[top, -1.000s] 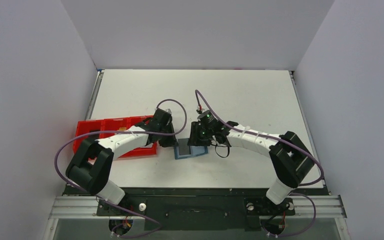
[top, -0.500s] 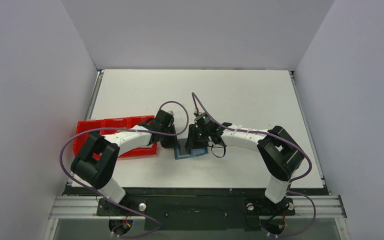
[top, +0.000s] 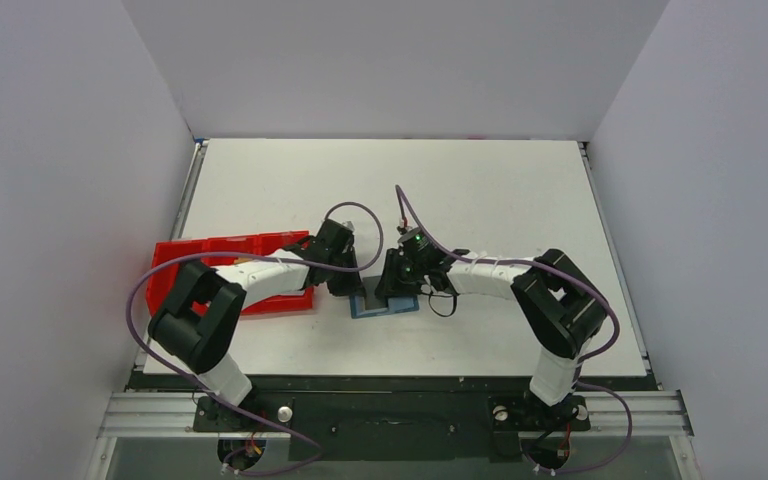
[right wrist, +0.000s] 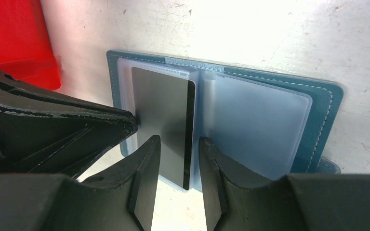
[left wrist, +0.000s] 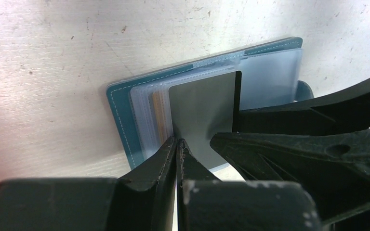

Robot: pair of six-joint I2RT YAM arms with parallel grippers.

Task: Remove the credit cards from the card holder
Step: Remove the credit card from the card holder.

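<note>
Nothing is out yet, judging by how things lie. The card holder (left wrist: 120, 110) lies opened flat on the surface (left wrist: 53, 57). The dark grey card (left wrist: 202, 115) sits in its clear sleeve directly ahead of the left claw (left wrist: 177, 144). The tan card (left wrist: 160, 118) shows only as a thin strip just left of the grey one. Both cards remain to be drawn.

The left claw is pressed to a slit, its tips at the grey card's near corner. Whether it pinches that edge cannot be told. The right claw (right wrist: 179, 154) is narrowly parted, and the grey card's near end shows in the gap between its fingers.

Room is tight, because the two claws nearly meet over the same card. The red tray (right wrist: 14, 43) lies to the left of the left claw. Bare surface extends past the holder's far edge.
</note>
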